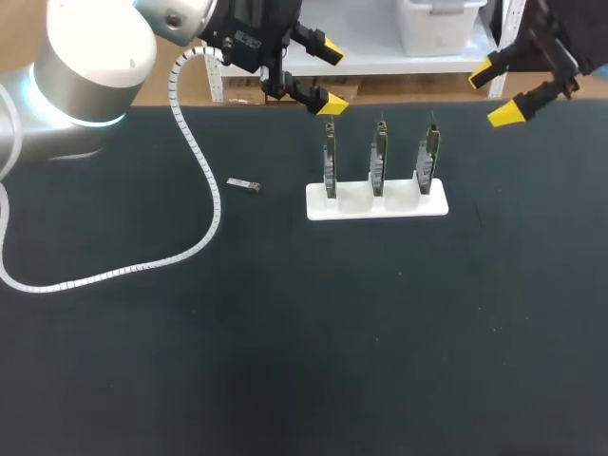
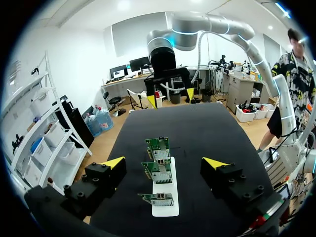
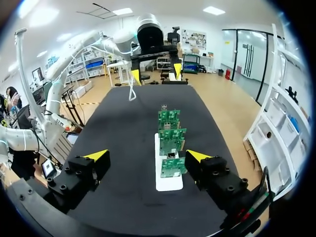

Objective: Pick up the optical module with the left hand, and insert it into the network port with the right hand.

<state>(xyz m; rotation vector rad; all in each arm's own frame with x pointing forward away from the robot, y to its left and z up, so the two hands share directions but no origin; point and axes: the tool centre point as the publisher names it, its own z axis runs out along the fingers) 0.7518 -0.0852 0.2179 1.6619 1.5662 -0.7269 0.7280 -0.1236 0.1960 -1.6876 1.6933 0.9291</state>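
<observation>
The optical module (image 1: 244, 184), a small grey metal block, lies on the black table (image 1: 285, 361) left of a white holder (image 1: 376, 203). Three upright network boards (image 1: 379, 157) stand in that holder. My left gripper (image 1: 328, 74) hangs open above the table's far edge, over the holder's left end, holding nothing. At the far right my right gripper (image 1: 494, 93) is open and empty too. In the left wrist view the boards (image 2: 157, 170) show between and beyond my open left gripper (image 2: 164, 163). My right gripper (image 3: 147, 155) frames the boards (image 3: 171, 139) likewise. Neither wrist view shows the module.
A white spiral cable (image 1: 142, 266) from my left arm loops over the table's left part, passing close to the module. Each wrist view shows the other arm across the table beyond the holder (image 2: 165, 207) (image 3: 168, 183).
</observation>
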